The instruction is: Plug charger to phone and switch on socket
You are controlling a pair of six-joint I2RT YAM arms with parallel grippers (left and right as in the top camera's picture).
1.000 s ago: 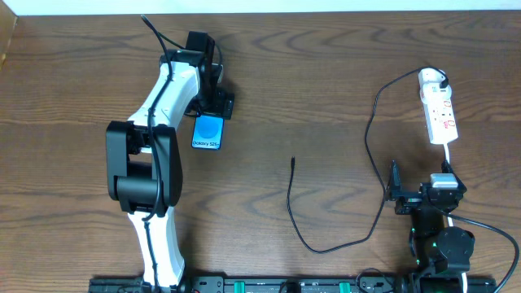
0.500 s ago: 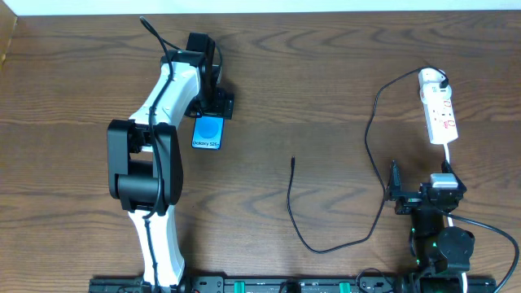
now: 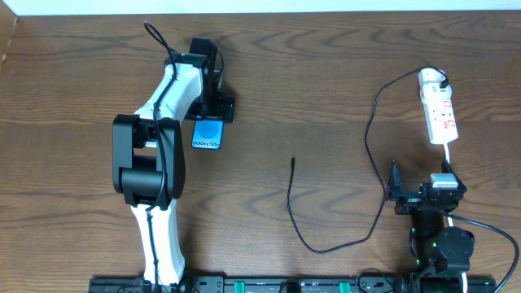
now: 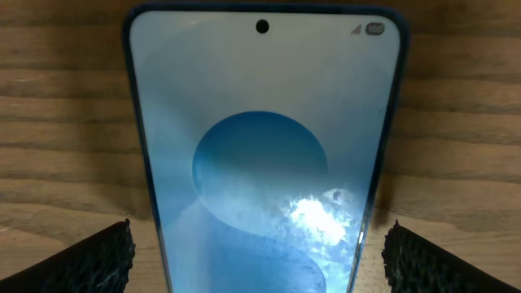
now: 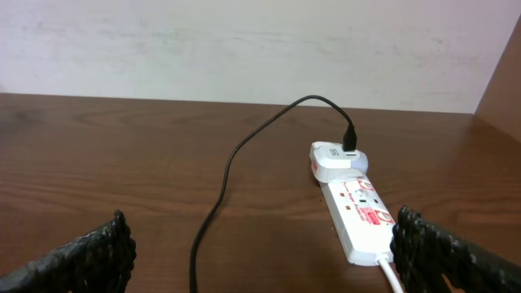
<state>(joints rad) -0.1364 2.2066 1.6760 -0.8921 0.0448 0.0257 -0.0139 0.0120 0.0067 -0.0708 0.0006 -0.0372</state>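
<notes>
The phone (image 3: 208,133) lies flat on the table, blue screen up, and fills the left wrist view (image 4: 264,155). My left gripper (image 3: 212,110) is open over the phone's far end, one finger on each side of it with gaps (image 4: 260,260). The charger cable (image 3: 370,146) runs from the white adapter in the socket (image 3: 438,110) down and round to its black connector tip (image 3: 293,161), lying free mid-table. My right gripper (image 3: 407,198) is open and empty near the front right; its wrist view shows the socket (image 5: 358,207) and cable (image 5: 224,187) ahead.
A white cord (image 3: 448,155) runs from the socket toward the right arm's base. The table's back edge meets a pale wall (image 5: 244,49). Bare wood lies between the phone and the connector tip.
My left arm has moved slightly down over the phone's far end. The phone, cable, socket and right arm have not moved.
</notes>
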